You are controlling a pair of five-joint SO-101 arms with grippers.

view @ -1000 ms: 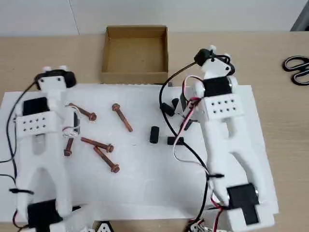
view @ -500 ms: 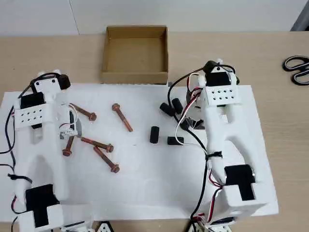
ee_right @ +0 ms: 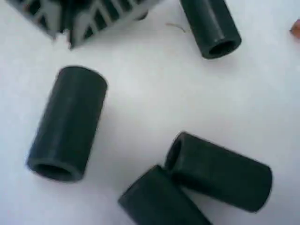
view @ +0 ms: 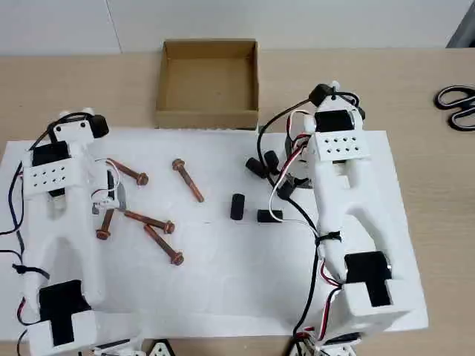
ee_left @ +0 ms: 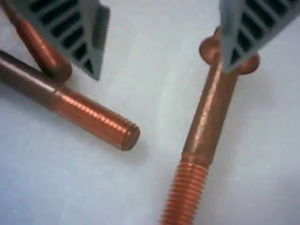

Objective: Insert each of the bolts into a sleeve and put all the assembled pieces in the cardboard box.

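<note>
Several copper bolts lie on the left of the white mat: one toward the middle, two nearer the front. My left gripper hangs open just above them, one fingertip over the head of a bolt, the other beside a second bolt. Black sleeves lie mid-mat: a pair, one and one. My right gripper is shut and empty beside a sleeve, with two touching sleeves close by.
The open cardboard box stands empty behind the mat, at the middle back. Scissors lie on the bare table at the far right. Loose cables run from the right arm across the mat near the sleeves.
Both arms shifted over the first half second: the left arm swung slightly leftward over the bolts, and the right arm drew in, its wrist now farther back. Bolts and sleeves stayed put.
</note>
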